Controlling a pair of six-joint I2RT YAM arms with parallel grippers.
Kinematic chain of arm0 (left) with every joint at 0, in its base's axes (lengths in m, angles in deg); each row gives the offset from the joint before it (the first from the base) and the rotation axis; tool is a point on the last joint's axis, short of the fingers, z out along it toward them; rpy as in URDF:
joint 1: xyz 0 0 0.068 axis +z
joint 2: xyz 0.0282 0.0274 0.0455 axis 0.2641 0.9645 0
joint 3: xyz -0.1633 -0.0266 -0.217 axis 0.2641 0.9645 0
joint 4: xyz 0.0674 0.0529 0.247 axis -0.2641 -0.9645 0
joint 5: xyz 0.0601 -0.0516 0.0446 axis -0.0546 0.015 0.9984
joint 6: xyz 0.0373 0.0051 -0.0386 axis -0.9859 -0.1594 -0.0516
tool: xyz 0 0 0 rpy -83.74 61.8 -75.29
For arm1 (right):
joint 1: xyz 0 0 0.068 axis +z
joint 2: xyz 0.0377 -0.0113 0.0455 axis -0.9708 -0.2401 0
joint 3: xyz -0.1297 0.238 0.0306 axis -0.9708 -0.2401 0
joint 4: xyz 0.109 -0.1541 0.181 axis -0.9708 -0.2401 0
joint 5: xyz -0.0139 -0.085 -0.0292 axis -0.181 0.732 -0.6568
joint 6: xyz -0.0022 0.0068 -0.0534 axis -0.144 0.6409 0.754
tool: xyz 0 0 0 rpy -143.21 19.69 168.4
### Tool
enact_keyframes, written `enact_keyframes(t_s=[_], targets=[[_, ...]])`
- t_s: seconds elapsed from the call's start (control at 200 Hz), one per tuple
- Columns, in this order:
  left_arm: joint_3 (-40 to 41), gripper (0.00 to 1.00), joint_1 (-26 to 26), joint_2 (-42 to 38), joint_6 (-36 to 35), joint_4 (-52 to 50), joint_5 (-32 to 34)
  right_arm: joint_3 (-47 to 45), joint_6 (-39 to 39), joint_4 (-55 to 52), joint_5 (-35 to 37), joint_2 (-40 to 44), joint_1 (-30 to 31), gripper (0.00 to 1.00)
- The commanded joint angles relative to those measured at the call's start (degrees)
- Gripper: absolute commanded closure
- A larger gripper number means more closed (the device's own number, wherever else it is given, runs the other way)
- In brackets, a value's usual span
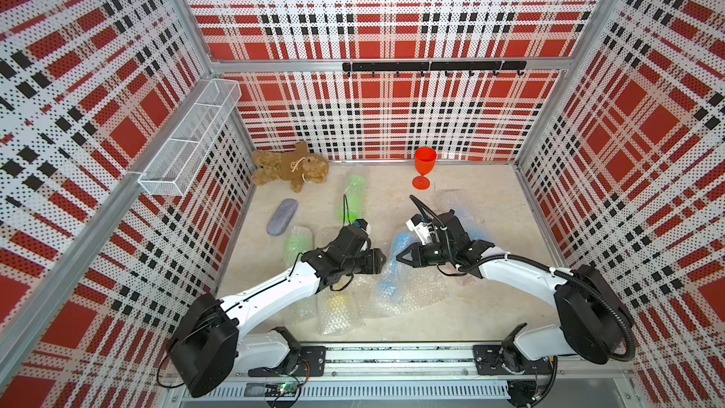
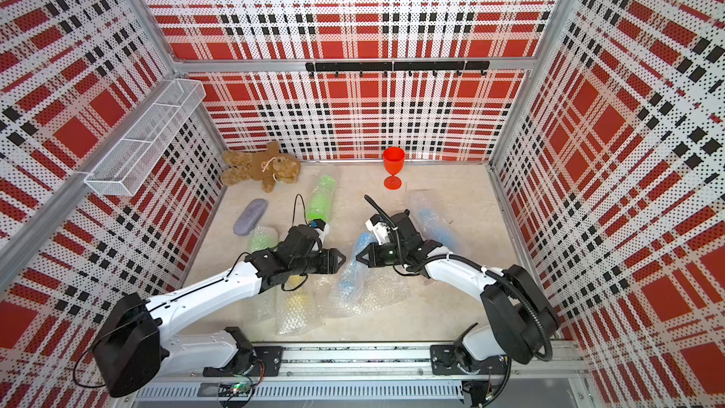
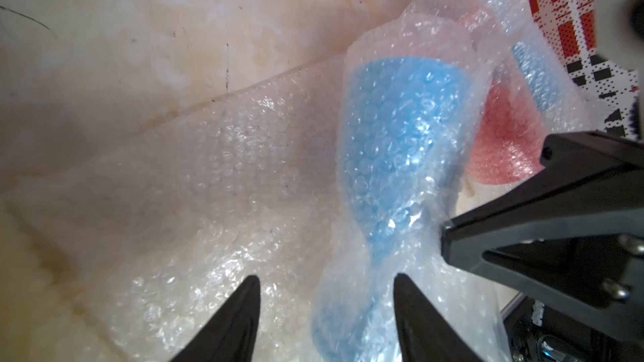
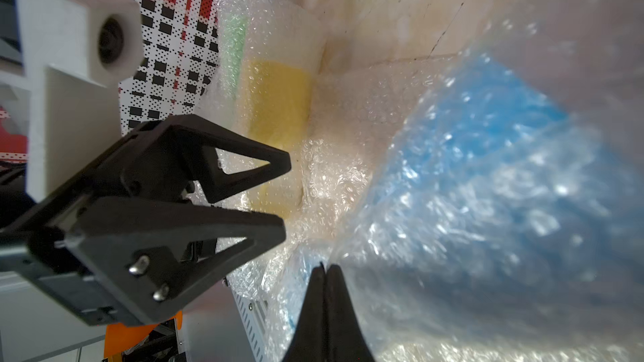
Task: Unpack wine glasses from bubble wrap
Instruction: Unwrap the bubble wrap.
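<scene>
Both arms meet over the middle of the tabletop (image 1: 490, 319), tips almost facing each other in both top views. Left fingers (image 3: 237, 322) are spread and released, nothing gripped. They straddle the narrow stem end of the blue goblet (image 3: 400, 134), one finger against its bubble wrap (image 3: 428, 40), the other clear of it. That goblet is fully wrapped and lies mid-tabletop between the two arms; cannot tell if it is lifted off the surface. Right fingers (image 4: 315, 308) are clenched, tips pressed together, pinching a fold of the same bubble wrap at the bundle's waist. A loose flat sheet (image 3: 244, 175) is spread under and beside the bundle. A wrapped red goblet (image 3: 501, 141) lies just beside the blue one, under the right arm. A second blue goblet (image 2: 429, 221), wrapped, lies beyond the right arm toward the right wall. A yellow goblet (image 1: 337, 302), wrapped, lies near the front edge, partly under the left arm. A far green goblet (image 1: 353, 196), wrapped, lies toward the back, with the near green goblet (image 1: 296, 241), also wrapped, just beside the grey pouch (image 1: 281, 216). The bare red goblet (image 1: 423, 168) stands upright near the back wall, unwrapped, well apart from both arms. The teddy bear (image 1: 290, 166) lies in the back left corner. A white mesh basket (image 1: 188, 143) hangs on the left wall and a black hook rail (image 1: 431, 66) runs along the back wall.
</scene>
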State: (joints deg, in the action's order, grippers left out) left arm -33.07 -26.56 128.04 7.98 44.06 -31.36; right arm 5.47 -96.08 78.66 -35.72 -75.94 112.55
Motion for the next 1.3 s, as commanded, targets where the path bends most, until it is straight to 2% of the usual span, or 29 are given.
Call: enact_keyframes(t_s=[0.0,0.536,0.757,1.007,1.097,1.147,1.298], targets=[[0.2,0.38,-0.8,1.7,-0.8,2.1,-2.2,1.3,0.1,2.4,-1.1,-1.4,0.6,1.0],[-4.2,0.44,-4.1,9.6,-3.8,3.2,-4.7,1.7,3.6,2.6,-5.0,-5.6,0.6,1.0],[-4.4,0.65,-5.3,9.4,-3.1,3.1,-5.7,3.7,7.7,-1.7,-7.3,-4.2,0.9,1.0],[-2.0,0.98,-6.7,8.6,-1.4,4.8,-6.4,6.4,10.4,-7.6,-4.2,-5.1,1.0,1.0],[-0.6,1.0,-6.6,9.3,-0.5,6.8,-6.2,6.4,10.0,-7.1,-3.5,-6.7,1.0,0.99],[-0.2,1.0,-6.6,10.0,-0.3,7.5,-6.3,6.5,9.8,-6.9,-2.5,-7.1,1.0,0.94],[0.5,1.0,-6.6,11.2,-0.4,8.0,-6.1,7.6,11.1,-9.0,3.9,-3.3,0.9,0.51]])
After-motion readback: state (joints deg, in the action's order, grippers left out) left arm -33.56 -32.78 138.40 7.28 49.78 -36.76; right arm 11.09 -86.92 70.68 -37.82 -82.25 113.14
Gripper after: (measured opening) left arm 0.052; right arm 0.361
